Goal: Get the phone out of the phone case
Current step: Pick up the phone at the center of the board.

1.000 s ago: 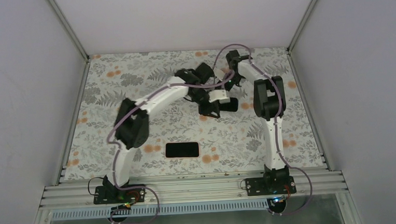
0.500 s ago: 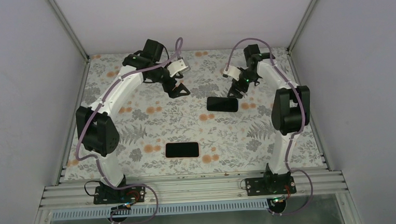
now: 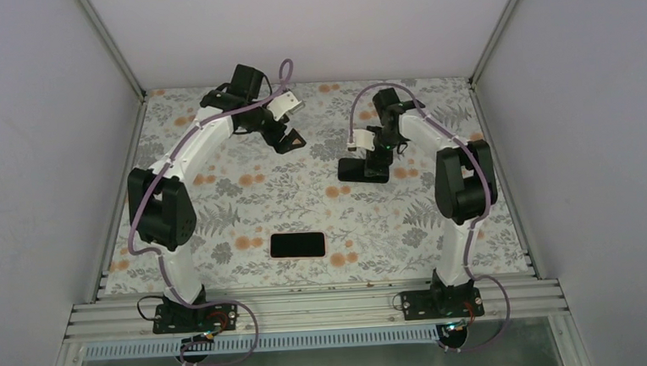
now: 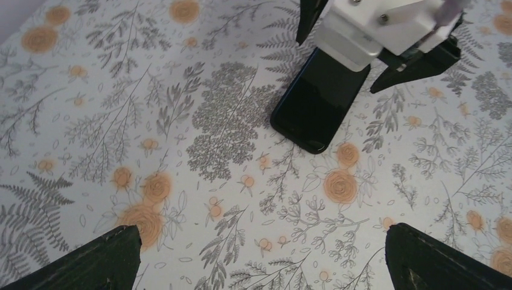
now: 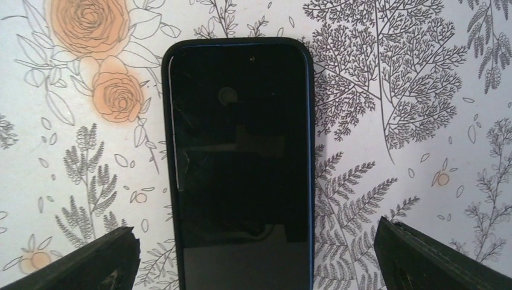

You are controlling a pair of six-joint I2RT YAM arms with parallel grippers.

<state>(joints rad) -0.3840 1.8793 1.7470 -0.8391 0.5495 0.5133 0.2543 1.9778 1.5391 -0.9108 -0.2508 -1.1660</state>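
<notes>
My left end effector [image 4: 259, 260] and right end effector [image 5: 256, 257] both gape wide, holding nothing. The right hovers over a black slab [image 5: 241, 163] lying on the counter [image 3: 221, 223]. Only the overhead view shows the pink phone case [image 3: 301, 256], dark-faced, near my bases.

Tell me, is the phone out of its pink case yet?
Nothing looks done: the pink phone case lies near the arms' bases, the dark phone seemingly inside. Both jaws stand open, empty; the right gripper hangs over a second black phone. Pulling the phone out remains.
</notes>
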